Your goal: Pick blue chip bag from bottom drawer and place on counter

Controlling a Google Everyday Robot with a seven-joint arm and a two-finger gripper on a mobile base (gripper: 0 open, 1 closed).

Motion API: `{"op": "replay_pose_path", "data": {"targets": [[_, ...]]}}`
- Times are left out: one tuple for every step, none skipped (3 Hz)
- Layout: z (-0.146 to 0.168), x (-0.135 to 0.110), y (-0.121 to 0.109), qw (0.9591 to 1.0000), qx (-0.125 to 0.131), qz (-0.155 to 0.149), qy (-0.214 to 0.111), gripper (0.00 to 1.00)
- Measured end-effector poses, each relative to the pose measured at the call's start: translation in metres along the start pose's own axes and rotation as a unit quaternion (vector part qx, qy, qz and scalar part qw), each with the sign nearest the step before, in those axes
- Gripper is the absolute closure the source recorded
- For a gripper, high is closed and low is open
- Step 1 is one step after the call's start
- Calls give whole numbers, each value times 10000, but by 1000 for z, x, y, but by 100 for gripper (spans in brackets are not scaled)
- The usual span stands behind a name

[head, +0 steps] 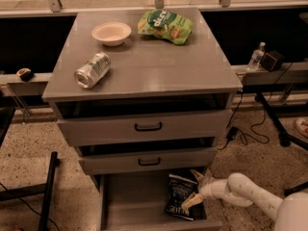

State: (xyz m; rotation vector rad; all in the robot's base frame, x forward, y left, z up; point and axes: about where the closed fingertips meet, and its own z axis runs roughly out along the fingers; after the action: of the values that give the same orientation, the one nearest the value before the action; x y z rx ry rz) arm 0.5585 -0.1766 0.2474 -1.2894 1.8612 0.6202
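1. Low in the right of the frame: the pale two-finger hand [192,188], reaching in over the right wall of the pulled-out drawer, fingers spread wide, one tip high and one low, gripping nothing.
2. Behind it, toward the lower right corner: the white rounded arm [250,196], stretched low above the floor.
3. Just left of the hand, partly between the spread fingers: the crinkled dark navy chip bag with white lettering [179,195], lying flat at the right side of the drawer. Lower fingertip at the bag's right edge; touching or not, cannot tell.
4. Around the bag: the deep plain grey bottom drawer [127,201], pulled out toward the lower edge of the frame.
5. Directly above: the shallow grey middle drawer with a black handle [149,161], pulled out a little. Above that, the grey top drawer with a black handle [144,127], also out a little.
6. Across the centre of the frame: the flat smooth grey desk [159,66], overhanging the cabinet's sides.
7. On the desk: a cream round bowl [111,32] at upper left, a crumpled green chip bag [165,25] at the upper middle, and a silver drink can [92,70] on its side near the left edge, all close together but not touching.
8. Right of the cabinet, on a low ledge: a clear plastic bottle [256,57] just beside a small black box [272,60].
9. Below, across the bottom of the frame: speckled stone floor [29,153].
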Motion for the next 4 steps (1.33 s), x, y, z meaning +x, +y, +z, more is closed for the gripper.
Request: {"op": "replay_pose_path", "data": {"targets": [[28,17,-11,9996,91,181,194,0],[43,25,-17,9990,152,277,327,0],[52,34,-20,9984,138,376,408,19],[57,39,-21,9982,111,411,428,42]]}}
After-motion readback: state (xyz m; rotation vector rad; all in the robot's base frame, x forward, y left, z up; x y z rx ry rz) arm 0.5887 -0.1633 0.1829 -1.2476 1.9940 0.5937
